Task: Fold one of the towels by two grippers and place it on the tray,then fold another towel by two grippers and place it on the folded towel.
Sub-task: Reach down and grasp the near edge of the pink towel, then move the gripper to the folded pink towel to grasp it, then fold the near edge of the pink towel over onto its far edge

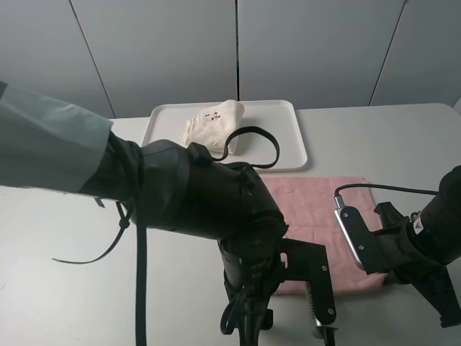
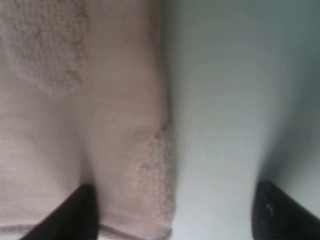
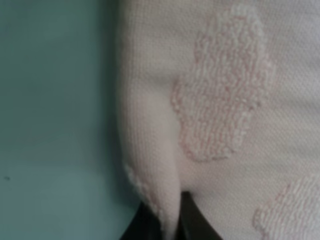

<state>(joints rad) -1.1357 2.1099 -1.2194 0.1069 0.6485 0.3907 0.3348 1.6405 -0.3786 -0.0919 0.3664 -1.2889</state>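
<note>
A pink towel (image 1: 317, 209) lies flat on the table in front of the white tray (image 1: 295, 130). A folded cream towel (image 1: 212, 126) lies in the tray. My left gripper (image 1: 306, 288) is at the pink towel's near left corner. In the left wrist view it (image 2: 175, 220) is open, one fingertip (image 2: 75, 215) over the towel (image 2: 75, 125) and the other over bare table. My right gripper (image 1: 385, 259) is at the towel's near right corner. In the right wrist view it (image 3: 167, 222) is shut on the towel's edge (image 3: 150, 150).
The grey-white table (image 1: 65, 238) spreads to the left and right of the towel. The left arm's dark sleeve and cables (image 1: 187, 194) hide the middle of the table. A grey wall stands behind the tray.
</note>
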